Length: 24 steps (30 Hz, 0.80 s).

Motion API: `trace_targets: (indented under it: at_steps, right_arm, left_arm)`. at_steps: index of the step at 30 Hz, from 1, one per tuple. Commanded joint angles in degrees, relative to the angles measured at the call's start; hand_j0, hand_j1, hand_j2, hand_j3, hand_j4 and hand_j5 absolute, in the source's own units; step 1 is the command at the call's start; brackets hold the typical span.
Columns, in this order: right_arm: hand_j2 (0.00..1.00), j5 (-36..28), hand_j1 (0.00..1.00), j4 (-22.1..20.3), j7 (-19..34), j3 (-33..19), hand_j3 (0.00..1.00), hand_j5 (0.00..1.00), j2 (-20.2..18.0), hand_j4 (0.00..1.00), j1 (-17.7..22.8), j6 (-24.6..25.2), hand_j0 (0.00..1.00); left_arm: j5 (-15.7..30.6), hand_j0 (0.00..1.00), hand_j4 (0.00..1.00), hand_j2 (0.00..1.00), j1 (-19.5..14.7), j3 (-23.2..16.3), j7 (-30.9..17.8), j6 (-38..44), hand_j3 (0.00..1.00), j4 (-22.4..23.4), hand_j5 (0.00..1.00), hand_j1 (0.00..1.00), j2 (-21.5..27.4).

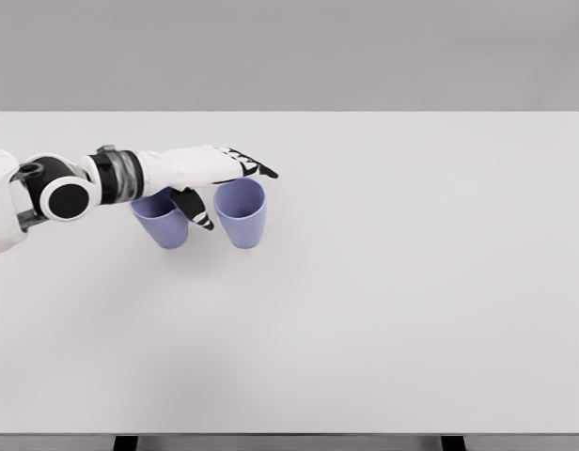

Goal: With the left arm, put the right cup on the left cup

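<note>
Two lavender-blue cups stand upright on the white table (365,310). The right cup (242,215) is fully visible apart from its back rim. The left cup (164,222) is partly hidden under my left wrist. My left hand (224,188) reaches in from the left above both cups, fingers stretched out over the right cup's back rim and thumb (197,210) hanging down in the gap between the cups. The hand is open and holds nothing. The right arm does not show.
The table's far edge (289,113) lies a little behind the cups, and the near edge runs along the bottom of the view. A plain grey wall is behind.
</note>
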Motion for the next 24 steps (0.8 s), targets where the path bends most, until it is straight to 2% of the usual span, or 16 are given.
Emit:
trace_targets:
  at_steps: [1,10,19,21,24]
  right_arm:
    - [1.00,0.07,1.00,0.01,-0.06,0.00,1.00,1.00,0.00,1.00,0.00,-0.03,1.00]
    - [1.00,0.07,1.00,0.01,0.03,0.00,1.00,1.00,0.00,1.00,0.00,-0.03,1.00]
    - [1.00,0.07,1.00,0.01,0.03,0.00,1.00,1.00,0.00,1.00,0.00,-0.03,1.00]
    - [1.00,0.07,1.00,0.01,0.03,0.00,1.00,1.00,0.00,1.00,0.00,-0.03,1.00]
    - [1.00,0.07,1.00,0.01,0.03,0.00,1.00,1.00,0.00,1.00,0.00,-0.03,1.00]
  left_arm:
    - [0.00,1.00,1.00,1.00,0.00,-0.03,0.03,0.02,1.00,0.41,1.00,1.00,-0.67]
    - [-0.96,1.00,1.00,1.00,1.58,0.15,0.12,-0.07,1.00,2.78,1.00,1.00,-2.43]
    - [-1.49,0.98,0.98,0.98,2.11,0.06,0.56,0.02,0.98,2.96,0.98,0.98,-3.13]
    - [-1.49,0.93,0.93,0.93,2.29,0.06,0.64,0.02,0.93,2.96,0.93,0.93,-3.05]
    - [-1.40,0.69,0.69,0.69,2.37,0.15,0.64,-0.07,0.69,2.87,0.69,0.69,-2.78]
